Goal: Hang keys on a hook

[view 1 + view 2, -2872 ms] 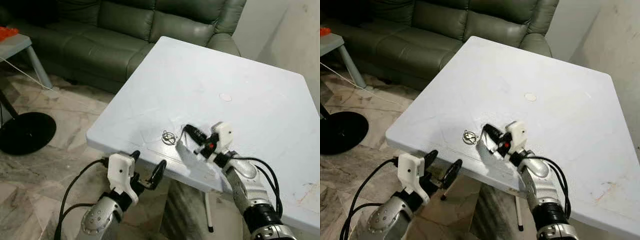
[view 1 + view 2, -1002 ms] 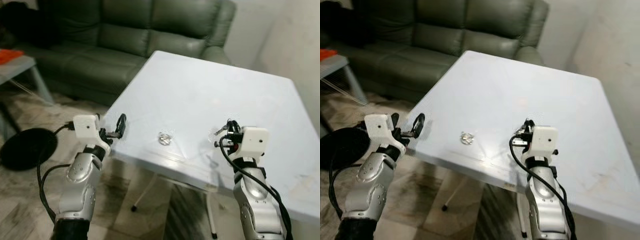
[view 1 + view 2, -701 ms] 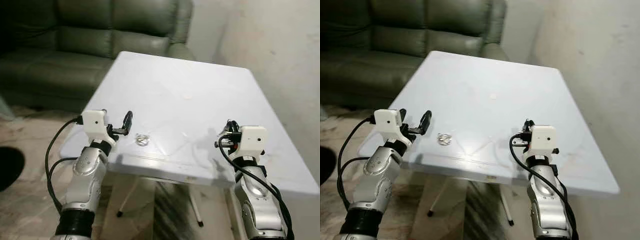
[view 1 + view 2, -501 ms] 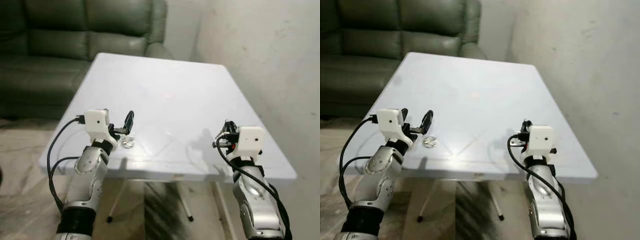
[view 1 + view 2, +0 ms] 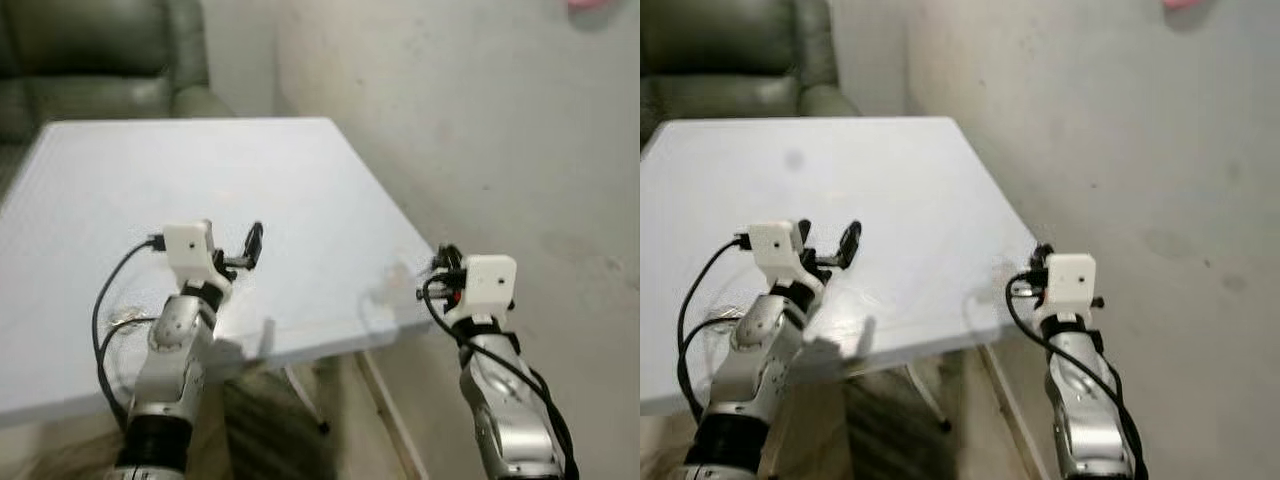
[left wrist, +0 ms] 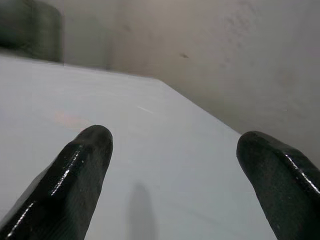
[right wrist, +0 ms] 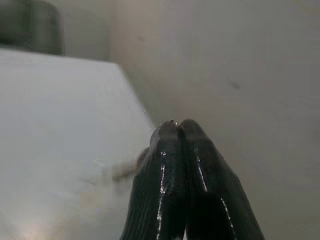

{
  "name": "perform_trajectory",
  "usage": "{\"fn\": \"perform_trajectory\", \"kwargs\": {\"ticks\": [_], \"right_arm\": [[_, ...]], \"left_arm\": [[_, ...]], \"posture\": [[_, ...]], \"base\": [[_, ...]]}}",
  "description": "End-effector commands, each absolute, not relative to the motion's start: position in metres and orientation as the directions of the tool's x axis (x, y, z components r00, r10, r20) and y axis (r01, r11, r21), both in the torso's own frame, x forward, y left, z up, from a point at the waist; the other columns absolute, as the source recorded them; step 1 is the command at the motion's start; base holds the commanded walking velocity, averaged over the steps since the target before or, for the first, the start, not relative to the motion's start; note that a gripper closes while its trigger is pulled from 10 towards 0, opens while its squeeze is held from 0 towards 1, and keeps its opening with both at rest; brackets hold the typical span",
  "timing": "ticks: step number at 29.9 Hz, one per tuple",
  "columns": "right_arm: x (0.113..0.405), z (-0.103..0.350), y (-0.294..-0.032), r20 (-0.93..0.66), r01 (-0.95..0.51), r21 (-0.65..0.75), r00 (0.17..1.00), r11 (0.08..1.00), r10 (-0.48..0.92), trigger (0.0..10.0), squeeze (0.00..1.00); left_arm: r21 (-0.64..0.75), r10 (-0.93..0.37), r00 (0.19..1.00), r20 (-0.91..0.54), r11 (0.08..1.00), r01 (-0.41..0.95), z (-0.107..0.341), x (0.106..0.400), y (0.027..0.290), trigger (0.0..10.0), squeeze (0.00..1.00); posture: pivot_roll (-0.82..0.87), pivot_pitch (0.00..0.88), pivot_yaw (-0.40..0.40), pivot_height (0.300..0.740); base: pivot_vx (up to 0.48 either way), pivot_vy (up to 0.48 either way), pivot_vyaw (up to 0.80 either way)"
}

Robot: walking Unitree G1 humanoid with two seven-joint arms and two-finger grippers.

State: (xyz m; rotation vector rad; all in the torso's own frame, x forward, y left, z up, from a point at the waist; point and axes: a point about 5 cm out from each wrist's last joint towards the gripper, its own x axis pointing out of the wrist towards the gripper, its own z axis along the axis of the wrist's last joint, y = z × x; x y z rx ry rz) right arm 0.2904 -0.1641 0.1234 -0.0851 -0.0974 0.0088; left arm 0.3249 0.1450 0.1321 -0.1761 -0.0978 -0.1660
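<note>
**Table** (image 5: 200, 170): white, square top; its right edge runs close to a pale plaster wall (image 5: 480, 120). A green sofa (image 5: 90, 60) stands behind its far edge.

**Left gripper** (image 5: 828, 240): raised over the table's front edge, with its two black fingers (image 6: 80, 170) spread wide and nothing between them.

**Right gripper** (image 7: 177, 125): held just off the table's front right corner, facing the wall. Its fingers are pressed tight together. A tiny glint shows at the tips, too small to identify.

**Keys** (image 5: 125, 322): a small, pale, blurred shape on the table near the front edge, beside the left forearm. It cannot be identified with certainty.

**Pink thing** (image 5: 592, 5): high on the wall, cropped and indistinct.
</note>
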Motion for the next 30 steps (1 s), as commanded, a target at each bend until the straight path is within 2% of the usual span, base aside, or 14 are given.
{"fn": "perform_trajectory", "kwargs": {"ticks": [1,11,30], "right_arm": [[0.291,0.128,-0.165,0.120,0.004,-0.083,0.993,0.997,0.006,10.0,0.00],[0.290,0.127,-0.165,0.114,0.002,-0.087,0.993,0.996,0.008,10.0,0.00],[0.273,0.126,-0.163,0.126,-0.046,-0.090,0.990,0.995,0.057,10.0,0.00]], "left_arm": [[-0.144,-0.160,0.980,0.117,0.974,0.176,0.135,0.325,0.144,10.0,0.00],[-0.165,-0.129,0.989,0.069,0.977,0.139,0.128,0.324,0.145,10.0,0.00],[-0.209,-0.139,0.990,0.001,0.968,0.136,0.111,0.302,0.136,10.0,0.00]], "posture": [[0.04,0.000,-0.094,0.740],[0.04,0.000,-0.095,0.740],[0.03,0.003,-0.108,0.740]], "base": [[0.000,0.000,-0.80],[0.000,0.000,-0.80],[0.000,0.000,0.00]]}}
